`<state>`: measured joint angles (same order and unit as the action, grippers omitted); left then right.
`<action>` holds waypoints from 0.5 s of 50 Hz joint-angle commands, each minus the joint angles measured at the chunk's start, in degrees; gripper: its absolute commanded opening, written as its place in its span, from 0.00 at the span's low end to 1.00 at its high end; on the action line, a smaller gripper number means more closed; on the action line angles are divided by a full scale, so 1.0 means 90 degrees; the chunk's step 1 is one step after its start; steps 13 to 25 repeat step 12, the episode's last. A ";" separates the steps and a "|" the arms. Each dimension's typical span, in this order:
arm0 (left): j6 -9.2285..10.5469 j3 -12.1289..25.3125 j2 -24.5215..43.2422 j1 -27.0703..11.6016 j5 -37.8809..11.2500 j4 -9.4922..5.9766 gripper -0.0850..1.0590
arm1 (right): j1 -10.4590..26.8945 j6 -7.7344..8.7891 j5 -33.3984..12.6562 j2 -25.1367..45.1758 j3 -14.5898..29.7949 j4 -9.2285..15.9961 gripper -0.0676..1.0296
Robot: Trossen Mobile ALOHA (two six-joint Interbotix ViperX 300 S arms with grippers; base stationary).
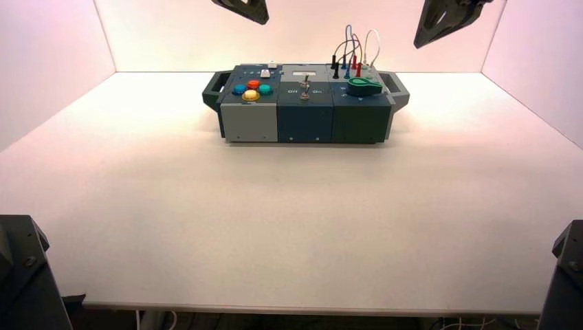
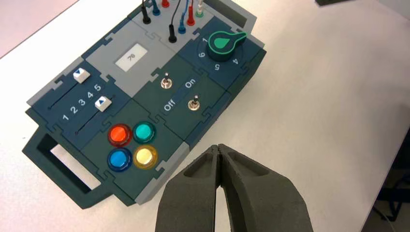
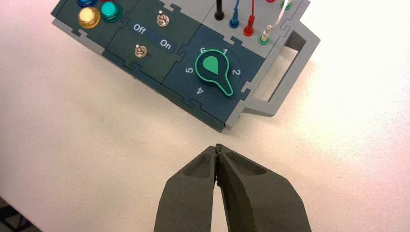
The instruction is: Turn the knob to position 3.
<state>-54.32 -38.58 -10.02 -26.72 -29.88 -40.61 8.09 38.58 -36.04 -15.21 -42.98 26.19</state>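
Where visible, knob [image 3: 211, 67] dark green, round, bright-green edging, teardrop tip

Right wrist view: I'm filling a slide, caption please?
Green-rimmed knob pointing between 2 and 4, beyond the right gripper's closed fingers.

- Box [image 1: 304, 124], dark blue, green and grey, near the bench's [image 1: 275, 227] far edge.
- Blue [image 2: 119, 159], red [image 2: 119, 135], teal-green [image 2: 144, 132] and yellow [image 2: 145, 157] buttons, clustered toward the box's near left corner.
- Two white sliders [image 2: 81, 75] [image 2: 103, 103], toward its far left corner, beside the numbers 1 to 5.
- Pale display [image 2: 131, 57], midway along its far edge.
- Two metal toggle switches [image 2: 166, 82] [image 2: 194, 104], mid-box, either side of "Off" and "On".
- Black, blue, red and white wires [image 1: 372, 31], plugged in toward its far right corner.
- Handles [image 1: 216, 89] [image 1: 397, 91], at its left and right edges.
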 commanded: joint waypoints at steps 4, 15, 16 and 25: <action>0.0000 0.0059 -0.0078 0.0039 0.0078 -0.0029 0.05 | -0.0010 -0.0029 0.0068 -0.0010 0.0098 0.0039 0.04; 0.0000 0.0059 -0.0078 0.0039 0.0088 -0.0020 0.05 | -0.0010 -0.0029 0.0088 0.0020 0.0068 0.0029 0.04; 0.0000 0.0059 -0.0078 0.0039 0.0088 -0.0020 0.05 | -0.0010 -0.0029 0.0088 0.0020 0.0068 0.0029 0.04; 0.0000 0.0059 -0.0078 0.0039 0.0088 -0.0020 0.05 | -0.0010 -0.0029 0.0088 0.0020 0.0068 0.0029 0.04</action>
